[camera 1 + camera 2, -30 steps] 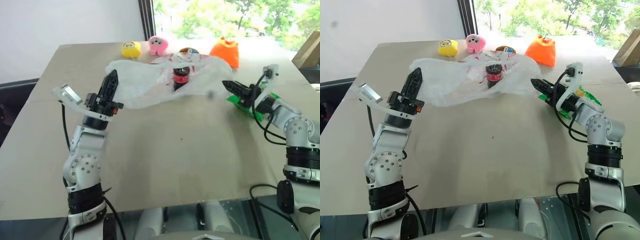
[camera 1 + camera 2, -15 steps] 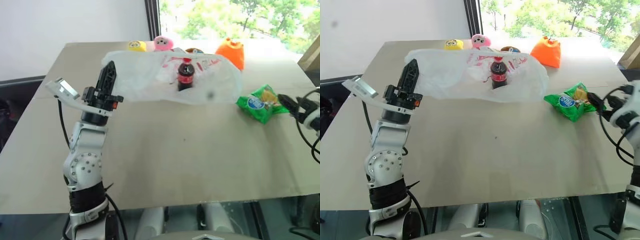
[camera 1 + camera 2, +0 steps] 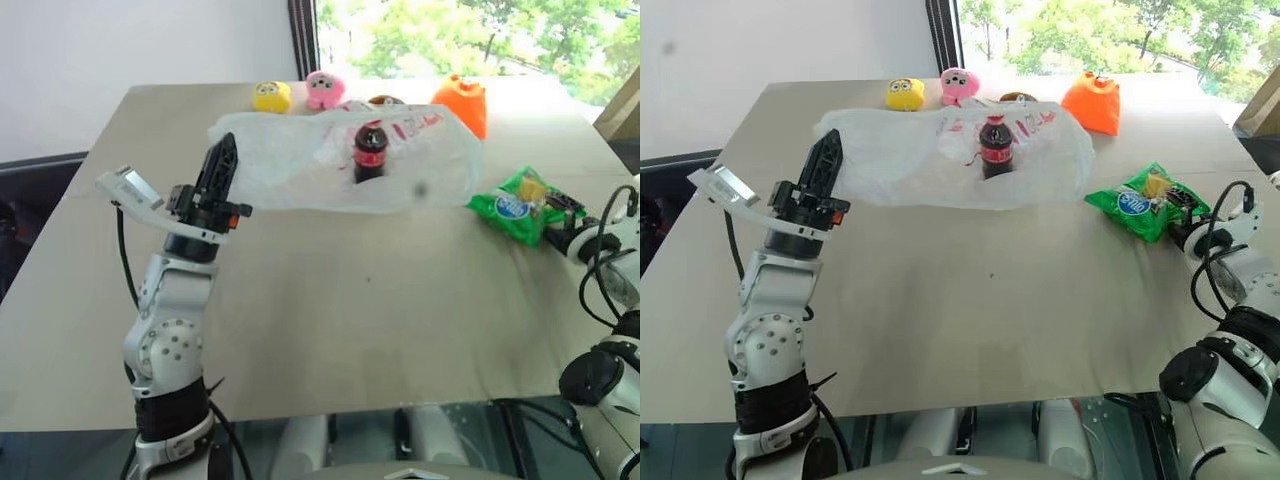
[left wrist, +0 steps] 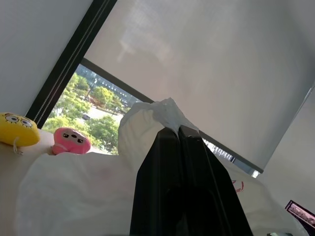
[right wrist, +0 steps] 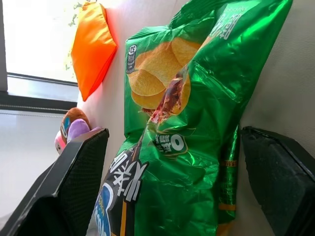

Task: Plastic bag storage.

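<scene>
Tool on the right (image 5: 172, 196), spread wide, frames the green chip packet (image 3: 1145, 201) on the table (image 3: 350, 330), while the left tool (image 4: 178, 130) pinches the plastic bag's (image 3: 330, 165) near-left edge, lifted; bottle (image 3: 369, 151) bagged, packet seemingly left.

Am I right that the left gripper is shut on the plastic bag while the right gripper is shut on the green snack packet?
Not quite: the right gripper is open, its fingers either side of the green snack packet, as the right wrist view shows. The left gripper is indeed shut on the plastic bag.
</scene>
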You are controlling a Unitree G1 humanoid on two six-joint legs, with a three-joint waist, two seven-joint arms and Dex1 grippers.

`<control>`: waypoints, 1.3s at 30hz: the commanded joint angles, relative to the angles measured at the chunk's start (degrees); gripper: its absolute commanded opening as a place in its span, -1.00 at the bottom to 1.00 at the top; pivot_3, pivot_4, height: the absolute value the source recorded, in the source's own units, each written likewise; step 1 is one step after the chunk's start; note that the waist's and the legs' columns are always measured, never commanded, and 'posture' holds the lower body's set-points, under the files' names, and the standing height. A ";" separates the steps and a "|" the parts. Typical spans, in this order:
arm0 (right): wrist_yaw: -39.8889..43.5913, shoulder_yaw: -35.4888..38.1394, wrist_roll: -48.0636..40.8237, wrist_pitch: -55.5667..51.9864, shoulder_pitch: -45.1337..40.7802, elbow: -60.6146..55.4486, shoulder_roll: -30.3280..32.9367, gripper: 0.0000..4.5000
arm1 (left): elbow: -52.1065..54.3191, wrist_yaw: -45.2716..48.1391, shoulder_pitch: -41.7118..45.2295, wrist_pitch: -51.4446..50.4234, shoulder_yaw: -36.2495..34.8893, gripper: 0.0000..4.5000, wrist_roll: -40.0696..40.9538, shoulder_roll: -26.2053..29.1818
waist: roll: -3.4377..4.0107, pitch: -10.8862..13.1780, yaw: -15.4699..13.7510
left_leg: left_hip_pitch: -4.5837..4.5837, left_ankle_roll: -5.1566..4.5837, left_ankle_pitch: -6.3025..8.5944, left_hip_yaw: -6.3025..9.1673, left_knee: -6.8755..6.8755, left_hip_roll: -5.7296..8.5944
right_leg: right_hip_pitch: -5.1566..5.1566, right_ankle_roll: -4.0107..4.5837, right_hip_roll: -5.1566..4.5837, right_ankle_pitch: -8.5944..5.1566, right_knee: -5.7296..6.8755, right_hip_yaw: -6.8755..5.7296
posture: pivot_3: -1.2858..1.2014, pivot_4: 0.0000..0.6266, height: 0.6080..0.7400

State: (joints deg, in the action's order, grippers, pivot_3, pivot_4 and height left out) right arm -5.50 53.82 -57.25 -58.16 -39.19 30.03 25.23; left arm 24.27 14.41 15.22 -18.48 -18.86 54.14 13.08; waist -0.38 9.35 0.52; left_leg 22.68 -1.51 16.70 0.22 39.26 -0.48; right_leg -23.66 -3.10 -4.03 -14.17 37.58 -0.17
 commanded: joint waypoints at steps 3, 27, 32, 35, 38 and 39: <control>2.34 -6.03 1.64 -0.64 1.25 -2.23 -0.67 0.96 | 2.92 -0.25 -0.96 1.02 1.06 -1.00 -0.86 -0.35 | -0.01 -0.01 0.26 | -0.02 -0.02 0.01 0.01 0.00 -0.02 | 0.00 0.00 0.01 0.00 0.02 0.00 | 0.03 -0.52 1.00; 22.41 -21.52 17.78 25.39 1.27 -7.84 -0.87 -0.85 | -0.46 1.54 1.76 1.29 3.13 -1.00 -2.96 -0.44 | -0.16 -0.08 0.31 | -0.67 -0.25 0.15 -0.02 -0.06 -0.12 | 0.38 0.01 0.17 0.00 0.16 0.23 | 0.03 -0.52 1.00; 27.24 -13.67 4.61 24.08 -1.65 -13.64 -1.59 -0.85 | -0.57 1.69 1.82 1.18 3.40 -1.00 -2.92 -0.63 | -0.05 0.01 0.12 | -0.55 -0.25 0.15 0.05 -0.10 -0.09 | 0.36 0.00 0.11 0.00 0.03 0.14 | 0.03 -0.52 1.00; 33.38 -13.18 -5.80 17.69 -0.82 -20.89 -0.99 -0.85 | -0.68 1.72 2.00 1.11 3.39 -1.00 -2.95 -0.60 | -0.03 0.02 0.14 | -0.37 -0.25 0.15 0.11 -0.13 -0.10 | 0.22 0.00 0.09 0.00 0.02 0.08 | 0.03 -0.52 1.00; 39.69 -17.07 -17.52 6.27 2.75 -30.35 0.72 -0.85 | -0.60 1.69 2.05 1.08 3.60 -1.00 -3.04 -0.74 | -0.01 0.03 0.18 | -0.18 -0.26 0.16 0.21 -0.12 -0.12 | 0.07 0.00 0.09 0.00 0.02 -0.01 | 0.03 -0.52 1.00; 41.81 -18.84 -19.94 3.74 4.28 -33.24 1.35 -0.85 | -0.57 1.67 2.09 1.07 3.70 -1.00 -3.12 -0.84 | -0.01 0.03 0.18 | -0.17 -0.27 0.16 0.24 -0.12 -0.13 | 0.07 0.00 0.09 0.00 0.00 -0.04 | 0.03 -0.52 1.00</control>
State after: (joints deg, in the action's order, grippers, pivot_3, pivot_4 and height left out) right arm 32.06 37.16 -70.57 -49.18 -36.21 2.95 25.42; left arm 22.63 15.49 16.72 -18.20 -15.18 51.18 12.19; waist -0.39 9.38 0.71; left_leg 22.53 -1.79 16.87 0.48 39.13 -0.61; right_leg -23.59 -3.10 -3.94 -14.17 37.56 -0.22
